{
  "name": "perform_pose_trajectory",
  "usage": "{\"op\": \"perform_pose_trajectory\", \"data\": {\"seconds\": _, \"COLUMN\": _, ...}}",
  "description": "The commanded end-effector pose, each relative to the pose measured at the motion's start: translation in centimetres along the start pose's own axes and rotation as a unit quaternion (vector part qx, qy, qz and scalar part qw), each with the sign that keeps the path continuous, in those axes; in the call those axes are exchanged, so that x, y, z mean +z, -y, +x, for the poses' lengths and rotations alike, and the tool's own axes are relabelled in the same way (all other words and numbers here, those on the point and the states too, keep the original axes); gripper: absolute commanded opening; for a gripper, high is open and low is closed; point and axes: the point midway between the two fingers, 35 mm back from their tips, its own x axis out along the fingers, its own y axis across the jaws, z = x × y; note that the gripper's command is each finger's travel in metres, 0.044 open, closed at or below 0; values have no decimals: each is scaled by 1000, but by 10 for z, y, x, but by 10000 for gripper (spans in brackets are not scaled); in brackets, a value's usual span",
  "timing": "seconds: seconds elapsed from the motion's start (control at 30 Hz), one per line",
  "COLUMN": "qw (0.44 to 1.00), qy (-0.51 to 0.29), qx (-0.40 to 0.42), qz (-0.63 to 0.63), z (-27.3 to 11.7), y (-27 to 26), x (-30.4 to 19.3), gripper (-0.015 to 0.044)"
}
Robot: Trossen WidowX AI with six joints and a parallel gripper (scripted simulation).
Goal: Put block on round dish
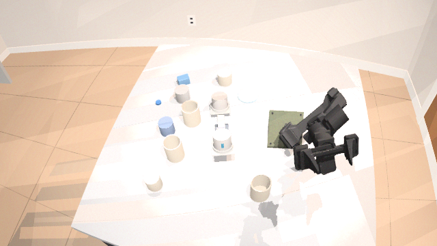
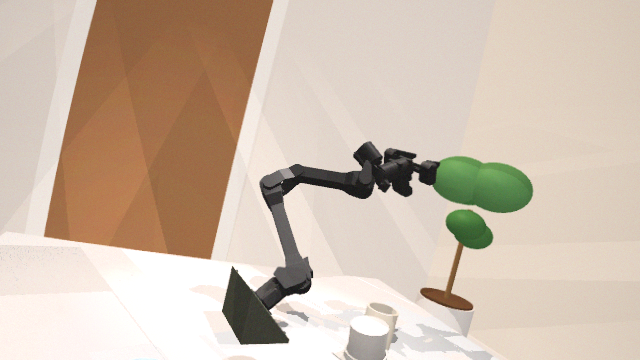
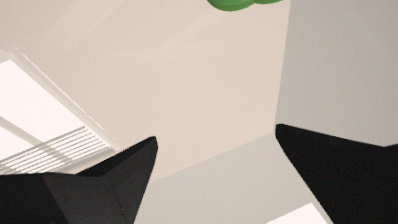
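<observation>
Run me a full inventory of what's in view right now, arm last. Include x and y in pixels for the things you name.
balance: one, pale, mid-table (image 1: 221, 120)
cups on balance: two, grey-white, one per end (image 1: 219, 101) (image 1: 222, 140)
round dish: one, pale with bluish rim, beside the balance (image 1: 247, 97)
beige cups: five, around the balance (image 1: 192, 114)
grey cup: one, near the blue block (image 1: 182, 94)
blue cup: one, far side of the balance from the arm (image 1: 166, 126)
blue block: one (image 1: 184, 79)
small blue piece: one (image 1: 158, 102)
potted plant: one, green, beyond the table (image 2: 466, 227)
arm: one, black, raised (image 2: 325, 178)
gripper: one, black, open (image 1: 329, 151)
</observation>
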Motion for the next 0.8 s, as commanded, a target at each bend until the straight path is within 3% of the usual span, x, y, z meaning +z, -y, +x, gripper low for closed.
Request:
{"op": "perform_pose_trajectory", "data": {"seconds": 0.0, "qw": 999, "qy": 25, "qx": 40, "qz": 4, "z": 3, "y": -27, "x": 18, "gripper": 440}}
{"op": "perform_pose_trajectory", "data": {"seconds": 0.4, "qw": 982, "qy": 86, "qx": 165, "qz": 8, "z": -3, "y": -108, "x": 58, "gripper": 440}}
{"op": "perform_pose_trajectory", "data": {"seconds": 0.77, "qw": 942, "qy": 130, "qx": 308, "qz": 22, "z": -31, "y": -193, "x": 81, "gripper": 440}}
